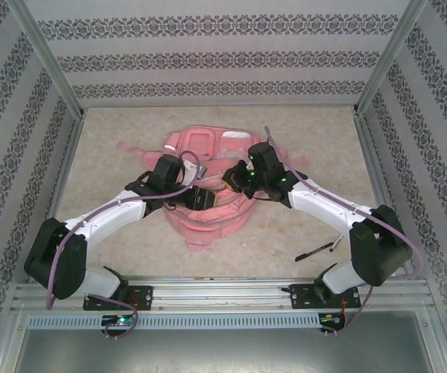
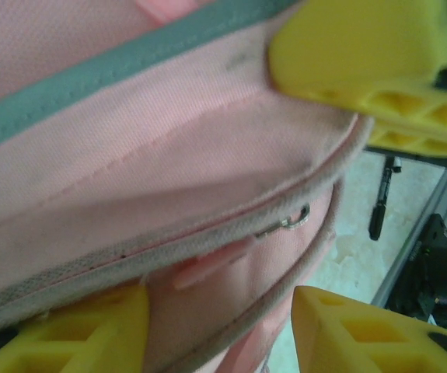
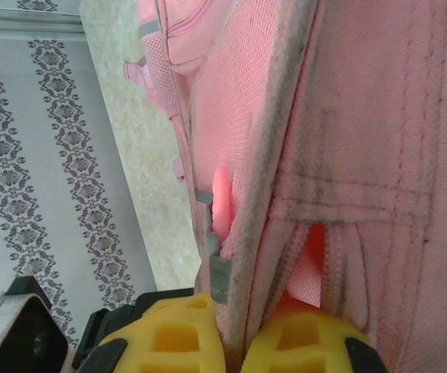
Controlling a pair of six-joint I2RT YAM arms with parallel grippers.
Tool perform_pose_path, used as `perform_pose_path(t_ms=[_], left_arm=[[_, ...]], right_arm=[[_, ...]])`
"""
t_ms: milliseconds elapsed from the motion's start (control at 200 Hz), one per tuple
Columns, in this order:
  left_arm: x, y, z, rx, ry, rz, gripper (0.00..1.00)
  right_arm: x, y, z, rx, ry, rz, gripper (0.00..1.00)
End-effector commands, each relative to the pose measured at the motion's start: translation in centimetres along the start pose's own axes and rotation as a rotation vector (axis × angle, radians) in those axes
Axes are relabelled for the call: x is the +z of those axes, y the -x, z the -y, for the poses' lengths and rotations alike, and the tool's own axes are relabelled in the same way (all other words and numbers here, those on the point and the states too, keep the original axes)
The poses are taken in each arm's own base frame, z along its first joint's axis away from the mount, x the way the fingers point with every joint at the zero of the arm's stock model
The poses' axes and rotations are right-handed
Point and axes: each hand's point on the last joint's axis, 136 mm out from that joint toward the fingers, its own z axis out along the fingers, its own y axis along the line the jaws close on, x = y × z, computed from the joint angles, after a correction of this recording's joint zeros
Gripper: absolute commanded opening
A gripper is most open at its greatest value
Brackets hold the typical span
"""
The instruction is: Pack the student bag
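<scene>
The student bag (image 1: 207, 221) is clamped at its rim by the right gripper (image 3: 235, 330) and straddled by the parted left gripper (image 2: 223, 326), mid beige table (image 1: 114, 225); patterned walls (image 1: 207, 54) are seen around.

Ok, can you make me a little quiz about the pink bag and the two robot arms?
1. True or false: the right arm's yellow fingers are pinched shut on an edge of the big soft pink fabric backpack.
2. What lies on the table near the right arm's base? A) a thin black pen B) a red apple C) a blue cup
3. Fill in: in the left wrist view, the left arm's yellow fingers stand ____, with the small metal zip pull showing in the gap.

Key: 1 true; 2 A; 3 apart.
</scene>
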Motion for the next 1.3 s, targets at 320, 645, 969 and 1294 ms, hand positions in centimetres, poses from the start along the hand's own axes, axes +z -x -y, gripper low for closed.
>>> perform_pose_path(t_ms=[320,645,969,1294], left_arm=[[1.1,4.7,3.1,0.153,-0.157,0.163,0.44],[-0.1,3.6,4.2,0.252,-0.202,0.167,0.00],[-0.7,0.6,-0.1,0.235,-0.033,0.120,0.00],[-1.2,-2.6,-8.1,0.183,0.279,0.011,0.00]], right_arm=[[-1.3,-3.6,-5.3,-0.074,0.181,-0.152,0.00],[-1.7,-2.2,-2.8,-0.070,0.136,-0.107,0.00],[-3.3,1.5,2.1,-0.024,0.045,-0.028,0.00],[-4.5,2.7,2.6,-0.011,0.052,0.000,0.00]])
